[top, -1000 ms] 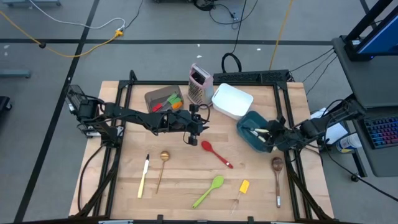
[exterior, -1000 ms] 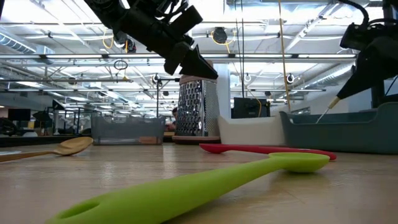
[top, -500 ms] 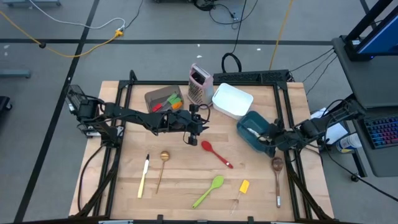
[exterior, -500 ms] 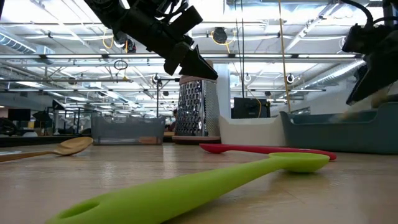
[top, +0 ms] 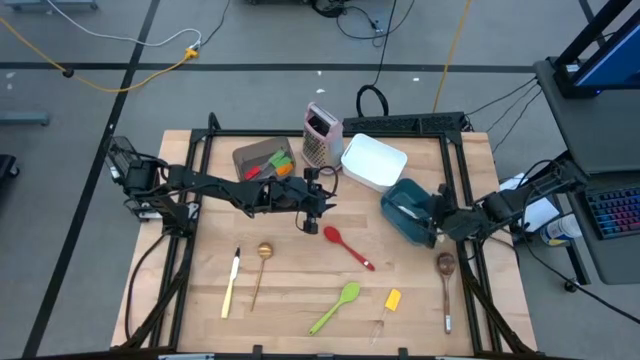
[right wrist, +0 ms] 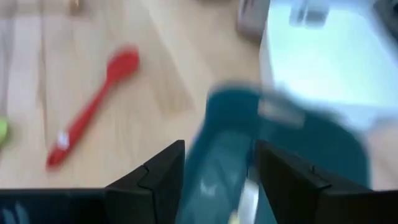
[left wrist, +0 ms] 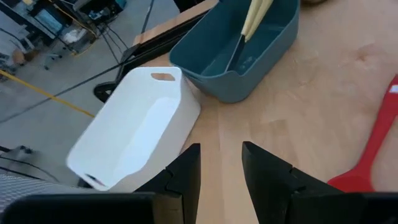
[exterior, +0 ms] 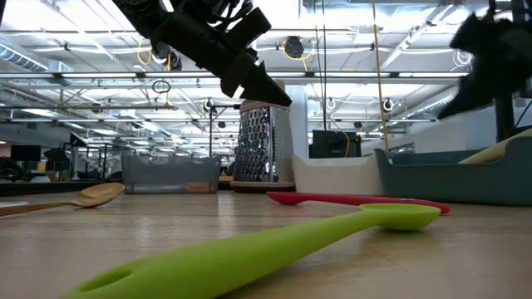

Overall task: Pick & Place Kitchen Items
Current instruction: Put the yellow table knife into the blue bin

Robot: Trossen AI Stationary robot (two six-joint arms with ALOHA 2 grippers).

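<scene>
My right gripper (top: 437, 222) (right wrist: 221, 165) hangs open over the near right end of the teal container (top: 392, 200), touching nothing. A cream-handled knife (left wrist: 255, 15) lies inside, its handle (exterior: 499, 152) leaning on the container's rim. My left gripper (top: 318, 205) (left wrist: 221, 168) waits open above the table's middle, just far-left of the red spoon (top: 348, 247). Flat on the wood lie a green spoon (top: 335, 307), a yellow spatula (top: 392, 300), a wooden spoon (top: 445, 285), a gold spoon (top: 262, 270) and another cream-handled knife (top: 232, 282).
A white container (top: 373, 162) stands far-left of the teal one. The metal grater (top: 321, 133) stands at the far middle. A grey container (top: 265, 160) with several colourful utensils sits far left. Black frame rails run along the table's left and right sides.
My right gripper has let go of the cream-handled knife it held over the teal container. The knife has dropped in and now leans on the rim. The gripper has tipped up a little above the container.
</scene>
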